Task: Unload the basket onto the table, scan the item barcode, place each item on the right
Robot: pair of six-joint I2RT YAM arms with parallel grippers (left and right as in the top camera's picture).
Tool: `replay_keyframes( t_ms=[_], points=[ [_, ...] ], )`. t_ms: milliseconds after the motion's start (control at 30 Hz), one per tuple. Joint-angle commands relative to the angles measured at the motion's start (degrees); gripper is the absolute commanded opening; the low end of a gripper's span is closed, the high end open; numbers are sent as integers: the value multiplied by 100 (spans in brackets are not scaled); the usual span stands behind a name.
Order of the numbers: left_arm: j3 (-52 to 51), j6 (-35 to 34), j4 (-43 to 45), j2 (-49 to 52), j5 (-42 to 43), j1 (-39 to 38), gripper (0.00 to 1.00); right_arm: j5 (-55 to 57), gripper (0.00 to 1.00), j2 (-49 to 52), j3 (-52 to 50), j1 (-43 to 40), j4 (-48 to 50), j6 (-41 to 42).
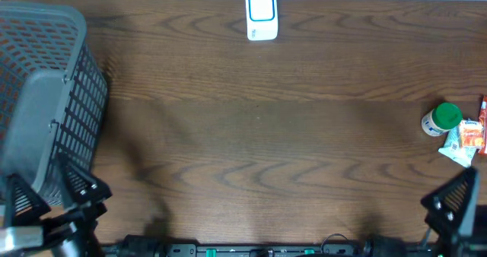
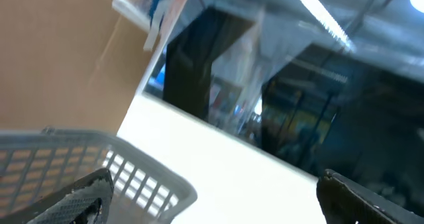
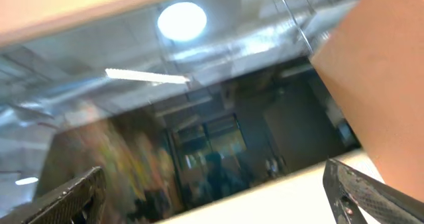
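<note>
At the right edge of the overhead frame: green-capped bottle (image 1: pixel 442 119) just beside an orange-printed packet (image 1: pixel 467 139), lettering too small to read; white scanner (image 1: pixel 261 15) top centre; grey basket (image 1: pixel 46 97) left; left gripper (image 2: pixel 212 197) and right gripper (image 3: pixel 215 191) spread, empty

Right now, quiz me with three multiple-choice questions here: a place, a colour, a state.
1. The scanner sits at which edge of the table: A far; B near; C right.
2. The bottle has a cap coloured: A red; B green; C yellow.
3. The left claw and right claw are: A both open; B both shut; C left shut, right open.
Answers: 1 A, it stands mid far edge. 2 B, green from overhead. 3 A, wrist views show fingers wide apart, nothing between.
</note>
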Motion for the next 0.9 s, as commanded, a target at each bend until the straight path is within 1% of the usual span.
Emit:
replay_keyframes(
  t_ms=[0, 67, 167, 233, 300, 367, 433, 500, 533, 567, 700, 867],
  points=[
    [-173, 52, -33, 33, 90, 24, 98, 240, 99, 70, -319, 44, -48, 254],
    [-310, 52, -35, 116, 87, 24, 98, 337, 99, 74, -511, 44, -61, 501],
    [-507, 50, -35, 243, 92, 24, 98, 157, 99, 72, -822, 109, -9, 988],
    [-645, 48, -9, 286, 94, 24, 98, 109, 99, 72, -988, 358, 278, 1189],
    [-750, 46, 15, 291, 92, 24, 98, 98, 99, 72, -1038, 785, 391, 1104],
    [-807, 46, 26, 291, 92, 24, 98, 166, 99, 72, -1038, 1384, 503, 538],
    [-828, 48, 26, 291, 92, 24, 98, 166, 99, 72, -1038, 2039, 621, -455],
    [-828, 48, 26, 291, 94, 24, 98, 164, 99, 72, -1038, 2483, 555, -1403],
    [-828, 48, 31, 291, 94, 24, 98, 186, 99, 72, -1038, 2645, 457, -1722],
    [-833, 22, 31, 291, 92, 24, 98, 203, 99, 74, -1040, 2765, 343, -1888],
    [-1056, -284, 243, 291, 94, 24, 98, 321, 99, 85, -1145, 2966, 236, -1860],
    [-1733, -293, 1158, 291, 92, 24, 98, 1222, 99, 98, -1561, 2957, 208, -1853]
  ],
)
